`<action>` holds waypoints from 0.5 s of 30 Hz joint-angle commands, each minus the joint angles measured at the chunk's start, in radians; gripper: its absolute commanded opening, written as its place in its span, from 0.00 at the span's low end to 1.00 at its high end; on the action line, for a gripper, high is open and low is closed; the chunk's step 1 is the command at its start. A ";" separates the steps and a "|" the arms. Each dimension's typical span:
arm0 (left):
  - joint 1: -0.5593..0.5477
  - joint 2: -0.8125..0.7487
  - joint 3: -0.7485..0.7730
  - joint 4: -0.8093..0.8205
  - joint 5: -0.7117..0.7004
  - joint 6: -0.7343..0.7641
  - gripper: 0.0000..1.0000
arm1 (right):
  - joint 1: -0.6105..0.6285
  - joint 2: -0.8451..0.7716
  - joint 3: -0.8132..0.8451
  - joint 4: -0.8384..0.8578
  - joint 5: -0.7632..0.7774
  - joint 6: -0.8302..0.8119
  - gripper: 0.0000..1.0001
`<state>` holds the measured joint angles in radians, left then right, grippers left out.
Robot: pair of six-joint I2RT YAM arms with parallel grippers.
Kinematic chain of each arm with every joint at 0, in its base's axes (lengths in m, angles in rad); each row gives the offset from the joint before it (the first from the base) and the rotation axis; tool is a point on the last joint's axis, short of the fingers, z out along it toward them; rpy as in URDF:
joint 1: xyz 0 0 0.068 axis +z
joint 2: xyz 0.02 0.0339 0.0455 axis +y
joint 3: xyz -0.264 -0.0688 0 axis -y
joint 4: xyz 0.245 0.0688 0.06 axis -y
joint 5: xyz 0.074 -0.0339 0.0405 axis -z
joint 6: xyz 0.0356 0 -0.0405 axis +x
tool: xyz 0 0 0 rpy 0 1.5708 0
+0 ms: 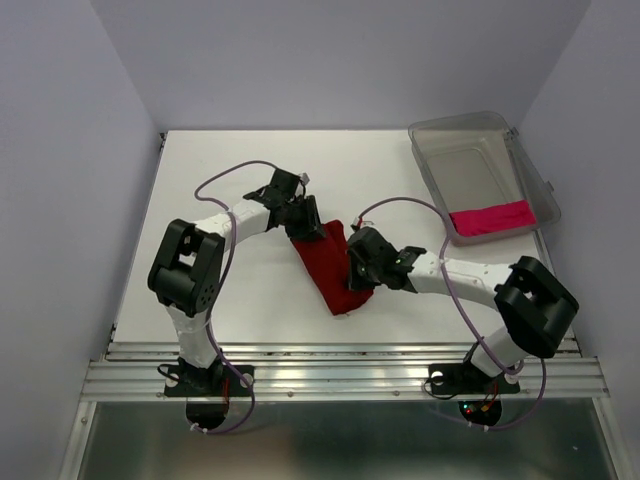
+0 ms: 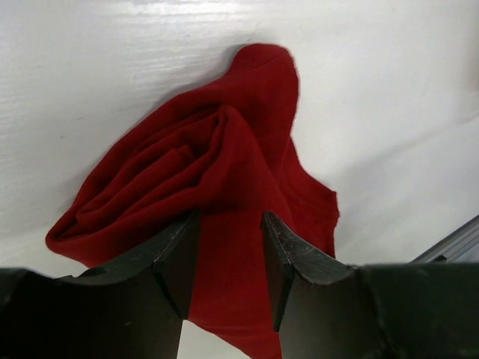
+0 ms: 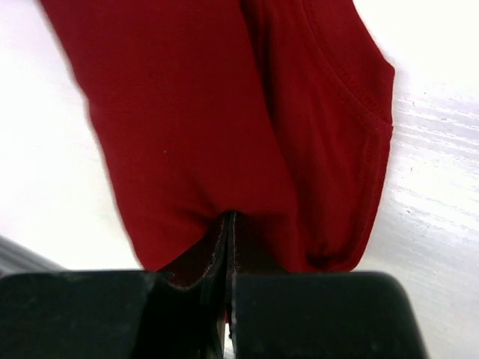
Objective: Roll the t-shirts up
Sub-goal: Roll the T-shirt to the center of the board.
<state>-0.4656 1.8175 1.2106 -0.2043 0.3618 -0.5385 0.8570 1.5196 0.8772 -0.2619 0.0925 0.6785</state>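
From the overhead camera I see the dark crimson cloth t-shirt (image 1: pixel 335 280) lying as a narrow folded strip in the middle of the white table (image 1: pixel 230 160). Its long axis runs from the far end, a little to the left, towards the near edge, a little to the right. My left gripper (image 2: pixel 228 254) sits at the far end of that strip. Its jaws stand partly apart with a band of the red cloth filling the gap, and just beyond the fingertips the cloth is bunched into loose, coiled folds. I cannot tell whether those jaws actually pinch the band or only straddle it. My right gripper (image 3: pixel 228 232) is against the strip's right-hand long edge, about halfway down, and is closed tight on a thin pinch of the same cloth, which gathers at the tips. So the coil is at the left arm's end, and the unrolled length stretches from it towards the arms' bases. I judge any further rolling has to travel along that axis, with the left arm nearer the coil and the right arm steadying the side. The magenta-pink cloth t-shirt (image 1: pixel 490 218) lies as a small roll at the near end of the clear plastic bin (image 1: pixel 460 135), well apart on the far right
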 commanded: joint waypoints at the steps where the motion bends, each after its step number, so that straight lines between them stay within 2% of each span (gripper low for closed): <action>1: -0.007 0.008 -0.043 0.022 -0.027 0.018 0.49 | -0.001 0.065 -0.026 0.052 0.015 0.003 0.01; 4: -0.007 0.006 -0.066 0.029 -0.034 0.015 0.49 | -0.001 0.077 -0.011 0.038 0.035 -0.026 0.01; 10: -0.004 -0.044 -0.013 -0.020 -0.044 0.026 0.49 | -0.001 -0.024 0.078 -0.069 0.102 -0.079 0.04; 14: 0.001 -0.109 0.065 -0.095 -0.063 0.034 0.52 | 0.040 -0.085 0.146 -0.154 0.150 -0.115 0.13; 15: 0.005 -0.119 0.082 -0.109 -0.069 0.037 0.53 | 0.053 -0.090 0.160 -0.186 0.165 -0.120 0.21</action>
<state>-0.4648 1.8153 1.1976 -0.2447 0.3248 -0.5320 0.8703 1.4952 0.9474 -0.3576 0.1684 0.6090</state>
